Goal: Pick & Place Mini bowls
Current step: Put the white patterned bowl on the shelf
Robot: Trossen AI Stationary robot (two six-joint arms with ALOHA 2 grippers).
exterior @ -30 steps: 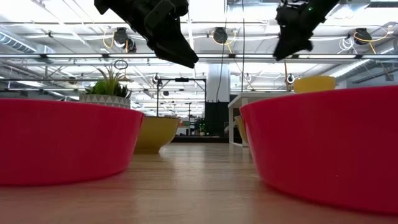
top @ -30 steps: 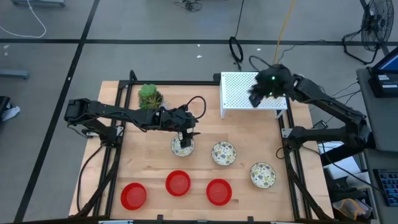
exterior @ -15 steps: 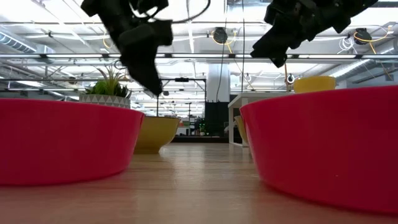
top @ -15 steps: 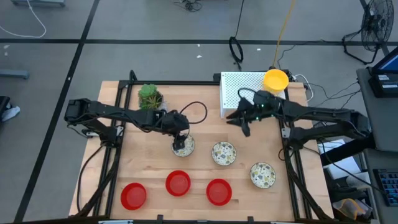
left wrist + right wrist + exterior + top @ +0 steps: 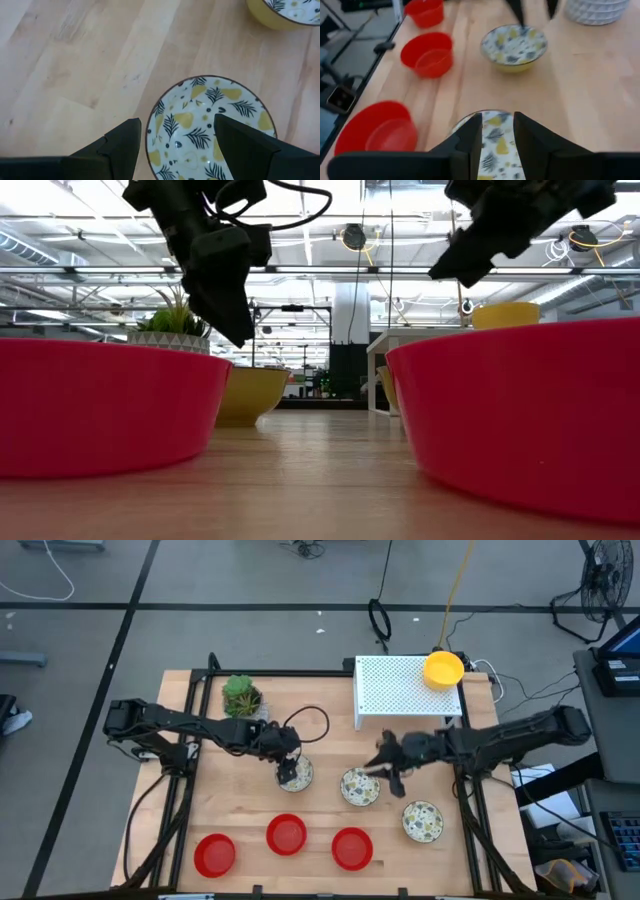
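Note:
Three patterned mini bowls stand in a row on the wooden table: left (image 5: 297, 776), middle (image 5: 360, 787) and right (image 5: 423, 821). Three red mini bowls (image 5: 287, 835) stand nearer the front edge. A yellow mini bowl (image 5: 443, 669) rests on the white perforated stand (image 5: 395, 690). My left gripper (image 5: 290, 772) hangs open, pointing down over the left patterned bowl (image 5: 210, 125), one finger outside its rim and one above its inside. My right gripper (image 5: 378, 766) is slightly open well above the middle patterned bowl (image 5: 495, 142), slanting down toward it from the right.
A white pot with a green plant (image 5: 241, 695) stands at the far left of the table, behind my left arm. Black frame rails run along the table's left and right edges. Bare wood lies between the two rows of bowls.
My right gripper has swung from over the white stand toward the near edge and left, sinking toward the middle patterned bowl; the yellow bowl it hid now shows on the stand. My left gripper has tipped further downward and sunk a little over the left patterned bowl.

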